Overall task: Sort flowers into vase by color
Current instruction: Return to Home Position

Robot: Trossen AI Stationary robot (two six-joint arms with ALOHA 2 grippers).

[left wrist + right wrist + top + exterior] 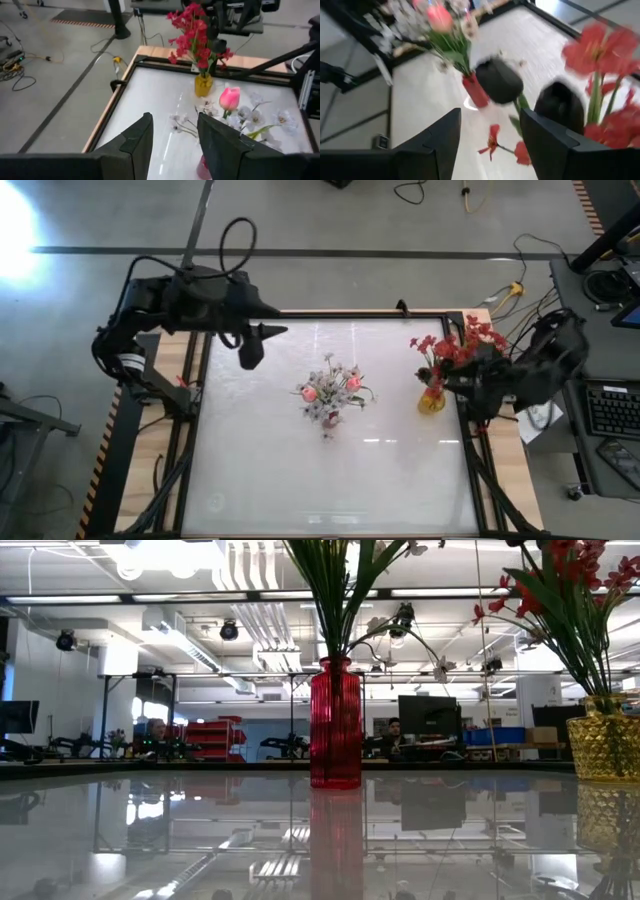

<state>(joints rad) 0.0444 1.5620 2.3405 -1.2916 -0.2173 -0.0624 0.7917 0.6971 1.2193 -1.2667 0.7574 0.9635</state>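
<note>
**Fingers open and empty, every flower in a vase**

The left fingers [142, 140] are spread apart with nothing between them. They hang over the bench [250, 470] at about 10 o'clock from the red vase [335, 730], well apart from it. The right fingers [440, 142] are spread apart too and hold nothing. They are at about 3 o'clock, just beside the yellow vase [202, 86], near the bench's edge.

The red flowers [192, 35] stand in the yellow vase. The white flowers [255, 117] and the pink buds [229, 97] stand in the red vase in the middle of the bench. The long green stalks go down into the necks, so the vases hold them up. I see no flower lying on the bench.

Each colour group has its own vase, so I think the sorting is done. That would be why both sets of fingers are let go: there is nothing more to carry.

The left arm is far from the flowers and safe. The right arm is very close to the red sprays, which lean out toward it. It should back away slowly, or it could tip the yellow vase. Two dark blurry lumps show past the right fingers, and I cannot tell what they are.
</note>
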